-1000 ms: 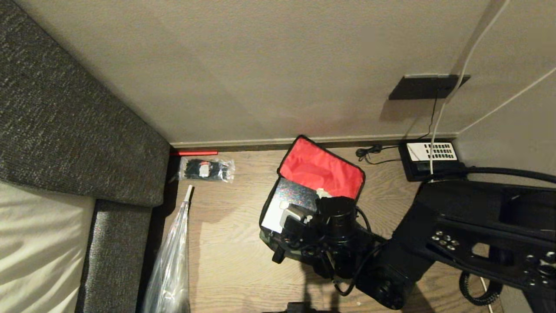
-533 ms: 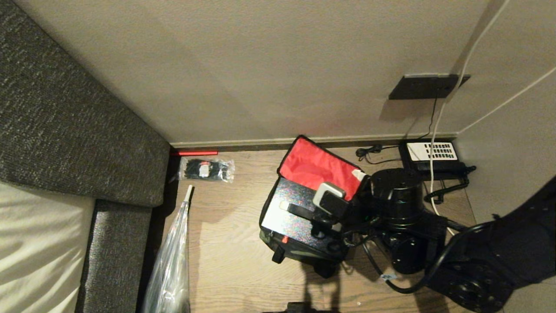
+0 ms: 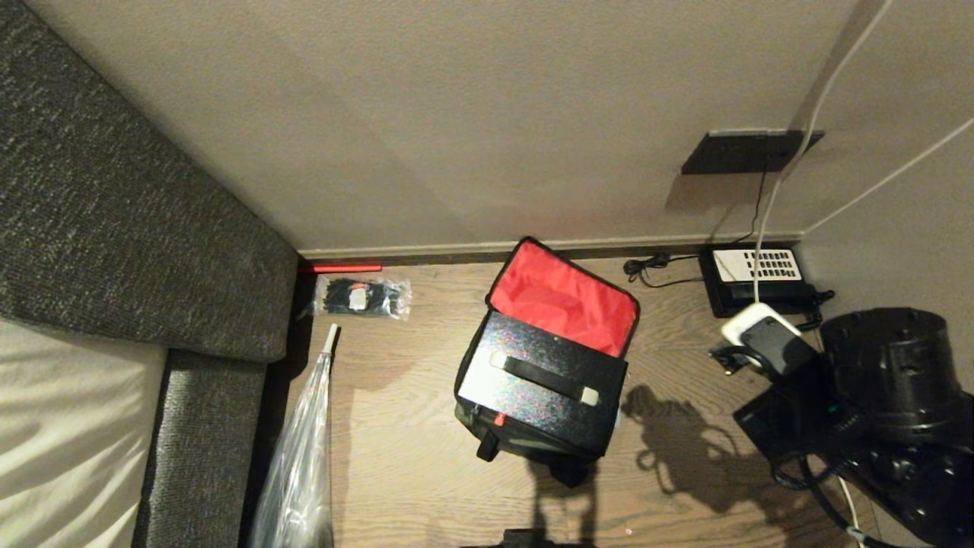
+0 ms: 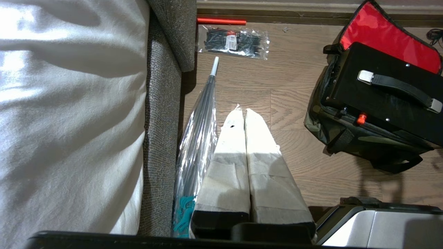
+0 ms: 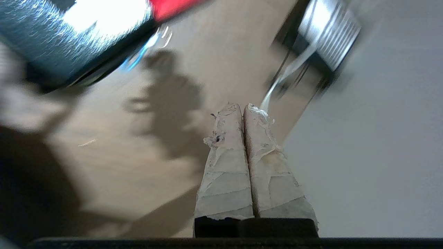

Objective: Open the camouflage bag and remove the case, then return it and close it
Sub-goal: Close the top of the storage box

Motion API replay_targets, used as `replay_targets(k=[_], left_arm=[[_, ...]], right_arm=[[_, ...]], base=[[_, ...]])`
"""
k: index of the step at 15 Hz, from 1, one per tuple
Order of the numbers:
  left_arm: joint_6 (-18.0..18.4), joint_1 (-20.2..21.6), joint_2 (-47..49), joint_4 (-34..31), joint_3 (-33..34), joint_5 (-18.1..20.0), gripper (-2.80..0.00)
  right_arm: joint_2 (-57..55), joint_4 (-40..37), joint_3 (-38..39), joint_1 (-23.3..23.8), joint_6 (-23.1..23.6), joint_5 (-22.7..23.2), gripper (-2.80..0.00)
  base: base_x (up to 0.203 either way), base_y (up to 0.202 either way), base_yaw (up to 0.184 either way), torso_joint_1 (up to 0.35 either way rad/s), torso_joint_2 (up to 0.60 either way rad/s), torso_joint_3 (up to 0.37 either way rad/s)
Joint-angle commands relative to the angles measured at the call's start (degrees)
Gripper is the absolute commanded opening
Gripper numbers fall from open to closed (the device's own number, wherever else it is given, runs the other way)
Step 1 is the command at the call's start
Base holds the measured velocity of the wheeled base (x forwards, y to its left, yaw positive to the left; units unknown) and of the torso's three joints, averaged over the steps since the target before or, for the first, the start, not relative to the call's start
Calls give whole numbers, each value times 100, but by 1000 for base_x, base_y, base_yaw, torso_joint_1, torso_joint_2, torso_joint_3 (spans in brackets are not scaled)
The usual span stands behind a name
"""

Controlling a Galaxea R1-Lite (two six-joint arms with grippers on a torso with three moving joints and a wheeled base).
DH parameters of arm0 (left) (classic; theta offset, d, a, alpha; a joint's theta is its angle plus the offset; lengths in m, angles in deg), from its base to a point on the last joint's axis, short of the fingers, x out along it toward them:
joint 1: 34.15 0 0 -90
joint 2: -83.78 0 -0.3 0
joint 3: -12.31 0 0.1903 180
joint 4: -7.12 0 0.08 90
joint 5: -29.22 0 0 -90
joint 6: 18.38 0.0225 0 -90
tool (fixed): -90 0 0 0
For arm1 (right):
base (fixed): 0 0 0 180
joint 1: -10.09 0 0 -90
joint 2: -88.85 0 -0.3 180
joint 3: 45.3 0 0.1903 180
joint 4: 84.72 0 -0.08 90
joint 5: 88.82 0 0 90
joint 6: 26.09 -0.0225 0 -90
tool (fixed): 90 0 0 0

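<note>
The camouflage bag [image 3: 523, 443] stands on the wood floor with its red-lined lid [image 3: 567, 297] thrown back toward the wall. The black glittery case [image 3: 544, 384], with a black handle [image 3: 542, 378] on top, sits in the bag's mouth. In the left wrist view the bag [image 4: 332, 128] and the case [image 4: 380, 86] lie off to one side. My right arm [image 3: 875, 373] is well to the right of the bag, near the wall. Its gripper [image 5: 242, 106] is shut with nothing in it. My left gripper [image 4: 244, 110] hangs shut over bare floor, left of the bag.
A black desk phone [image 3: 753, 278] with cords sits against the wall at the right, close to my right arm. A packet of black cable ties [image 3: 361, 297] and a plastic-wrapped umbrella [image 3: 300, 457] lie by the grey sofa [image 3: 114, 228] at the left.
My right arm has swung away from above the case to the right and its gripper has gone from open to shut. The case stays in the bag.
</note>
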Motion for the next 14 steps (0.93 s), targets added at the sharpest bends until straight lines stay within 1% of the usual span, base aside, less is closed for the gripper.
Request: replay_targets(k=[1,3,4,5,8,10,11,12,13,14], left_arm=[[-2,2,-11,-3,18,-2,-280],[-2,2,-11,-3,18,-2,-280],[-2,2,-11,-3,18,-2,-280],[-4,2,-11,-3,18,-2,-280],[-2,2,-11,-3,18,-2,-280],[-2,2,-11,-3,18,-2,-280],[-2,2,-11,-3,18,-2,-280],[-2,2,-11,-3,18,-2,-280],[-2,2,-11,-3,18,-2,-280],[-2,2,-11,-3,18,-2,-280]], right_arm=[[1045,-988,257,36,-1343,12,-280],[1853,-2206,299,43,-1887,193,-280],[2274,-2624,306,52,-2150,466,-280],[2728,-2959,292,148,-2383,835,-280],[4155,-3876,268,882,-2690,1835,-280],[5076,-4819,284,1198,-2798,2164,-280],[5453,-5328,256,1296,-2948,2270,-280],[5701,-5698,202,1374,-3235,2363,-280],[5781,-5810,145,1506,-3581,2425,-280],[5691,-5777,103,1764,-4022,2462,-280]], base=[[0,0,0,0,0,0],[0,0,0,0,0,0],[0,0,0,0,0,0],[0,0,0,0,0,0],[0,0,0,0,0,0],[0,0,0,0,0,0],[0,0,0,0,0,0],[0,0,0,0,0,0],[0,0,0,0,0,0],[0,0,0,0,0,0]])
